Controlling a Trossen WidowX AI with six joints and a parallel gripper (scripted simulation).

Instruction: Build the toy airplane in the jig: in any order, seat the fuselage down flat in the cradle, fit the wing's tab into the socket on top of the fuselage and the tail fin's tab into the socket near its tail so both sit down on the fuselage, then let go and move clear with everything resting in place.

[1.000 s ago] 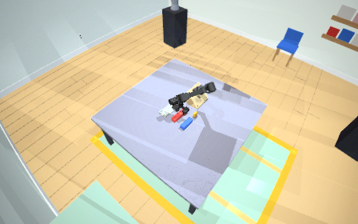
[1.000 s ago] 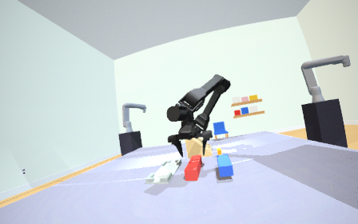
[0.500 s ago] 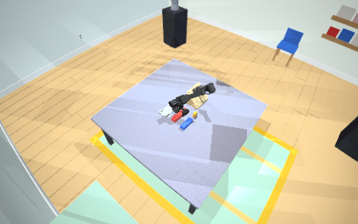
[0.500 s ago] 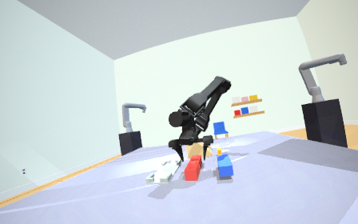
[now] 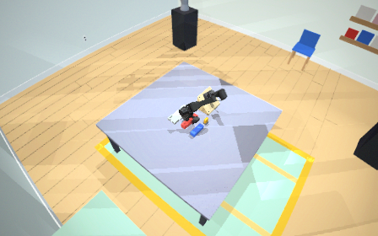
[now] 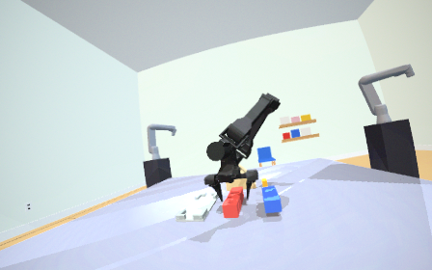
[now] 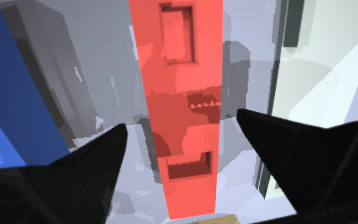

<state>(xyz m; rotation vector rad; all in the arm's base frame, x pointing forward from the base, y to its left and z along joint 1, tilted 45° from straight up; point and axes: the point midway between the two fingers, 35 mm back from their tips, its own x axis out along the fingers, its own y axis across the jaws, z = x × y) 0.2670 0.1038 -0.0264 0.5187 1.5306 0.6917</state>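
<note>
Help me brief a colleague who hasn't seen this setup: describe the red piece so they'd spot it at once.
On the grey table, look under the black arm's open gripper, where three small pieces lie side by side. The red piece is the middle one, between the white cradle and the blue block. Only it is red, a long bar with rectangular sockets in its top.

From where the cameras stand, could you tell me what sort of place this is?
Probably a robotics lab or test room: a grey work table inside yellow floor markings, other robot arms on black pedestals by the walls, plus a blue chair and wall shelves.
</note>
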